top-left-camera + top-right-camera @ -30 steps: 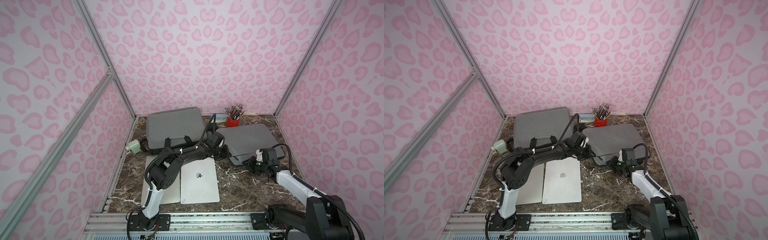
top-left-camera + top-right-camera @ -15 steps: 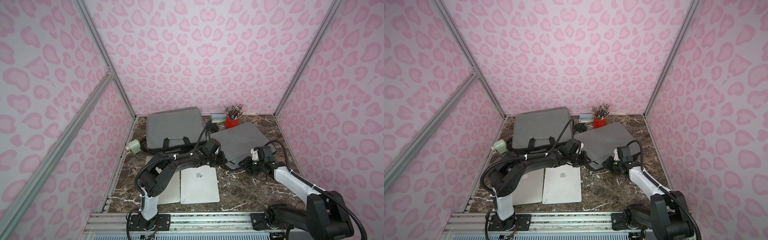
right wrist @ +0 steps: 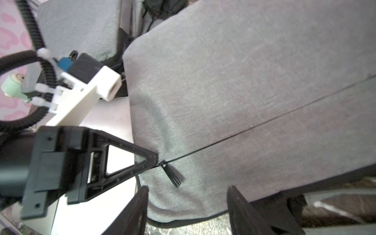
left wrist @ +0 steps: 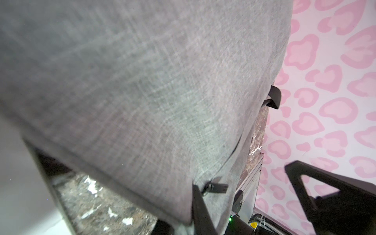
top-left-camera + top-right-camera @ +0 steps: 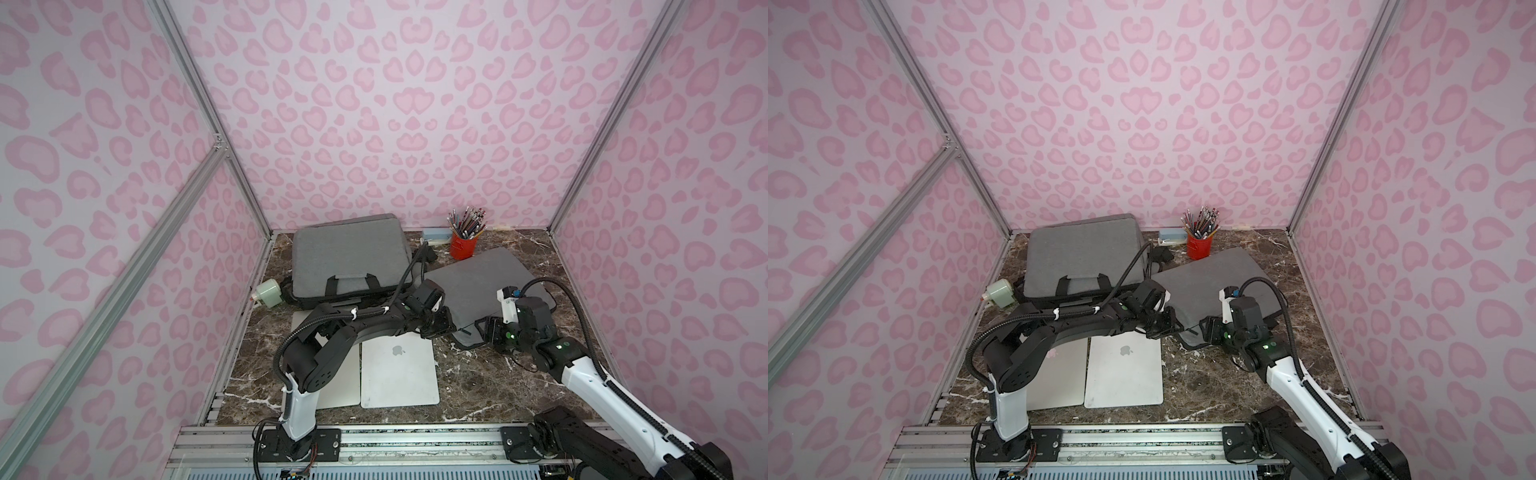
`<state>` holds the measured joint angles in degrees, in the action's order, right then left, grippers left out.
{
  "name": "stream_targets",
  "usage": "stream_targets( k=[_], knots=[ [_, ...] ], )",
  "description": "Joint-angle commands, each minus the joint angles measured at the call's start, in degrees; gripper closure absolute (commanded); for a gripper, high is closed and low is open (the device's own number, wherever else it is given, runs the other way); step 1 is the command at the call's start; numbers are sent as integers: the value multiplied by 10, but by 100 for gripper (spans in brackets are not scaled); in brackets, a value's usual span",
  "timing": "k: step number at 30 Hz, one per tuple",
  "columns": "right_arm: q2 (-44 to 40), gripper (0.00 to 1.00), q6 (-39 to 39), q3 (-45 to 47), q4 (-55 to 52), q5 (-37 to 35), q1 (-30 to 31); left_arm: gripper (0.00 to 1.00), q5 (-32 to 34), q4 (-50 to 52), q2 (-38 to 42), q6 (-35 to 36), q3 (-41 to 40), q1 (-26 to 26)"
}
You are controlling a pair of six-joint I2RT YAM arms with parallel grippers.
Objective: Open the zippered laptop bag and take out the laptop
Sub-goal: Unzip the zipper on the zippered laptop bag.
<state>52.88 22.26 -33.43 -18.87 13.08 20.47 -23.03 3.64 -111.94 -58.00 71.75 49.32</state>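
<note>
Right jaws are wide apart with nothing in them. The two fingers (image 3: pixel 140 209) sit either side of a gap, and the little black zipper pull (image 3: pixel 175 179) lies flat on the fabric just ahead of that gap, untouched. Left jaws are together, pinching the corner edge of the laptop bag (image 5: pixel 482 282) right where the zipper (image 3: pixel 264 122) ends. That corner looks lifted a bit off the surface (image 5: pixel 490 386).

The bag itself is the flat dark grey one on the right side of the marble, with its near corner pointing between the two arms. As far as I can see the zipper line runs shut the whole way along, with the pull parked at the corner end. So my read is the opening hasn't started at all.

What's left is basically everything: get the right jaws onto that pull, drag it along while the left side holds the bag taut, then fish the laptop out. No laptop shows inside the bag, so I'm assuming it's in there.

Further out, two silver laptops (image 5: pixel 399 365) lie side by side on the surface in front. I can't tell if either counts for this task. There's also a bigger grey bag with handles (image 5: pixel 349 249) at the back and a red cup of pencils (image 5: pixel 462 247).
</note>
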Motion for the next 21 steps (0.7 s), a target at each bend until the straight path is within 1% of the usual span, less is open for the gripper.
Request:
stream_targets(
  k=[1,2,4,5,6,8,11,12,13,15,19,21],
  knots=[
    [2,31,-70,-16,5,-79,43,84,-33,-2,-3,26,15,-3],
    [9,30,-80,-24,3,-103,63,84,-34,-1,-3,28,16,-4],
    [20,28,-103,-32,11,-110,84,83,-40,0,-5,29,18,-7],
    [24,28,-112,-36,16,-131,103,83,-45,-1,-6,30,20,-9],
    [26,28,-135,-41,20,-137,116,83,-49,-1,-8,32,20,-13],
    [32,29,-192,-58,20,-164,147,83,-61,3,-10,40,24,-19],
    [39,29,-311,-66,0,-174,176,83,-71,7,-13,49,30,-26],
    [41,30,-349,-64,-16,-171,179,83,-74,8,-13,51,31,-27],
    [41,30,-365,-60,-22,-166,176,83,-79,9,-16,53,34,-29],
    [33,32,-407,-50,-22,-123,168,83,-88,9,-21,54,40,-33],
    [30,32,-505,-27,-49,-158,198,83,-101,9,-27,58,48,-41],
    [19,31,-532,-5,-37,-177,208,83,-109,9,-32,61,54,-45]
  ],
)
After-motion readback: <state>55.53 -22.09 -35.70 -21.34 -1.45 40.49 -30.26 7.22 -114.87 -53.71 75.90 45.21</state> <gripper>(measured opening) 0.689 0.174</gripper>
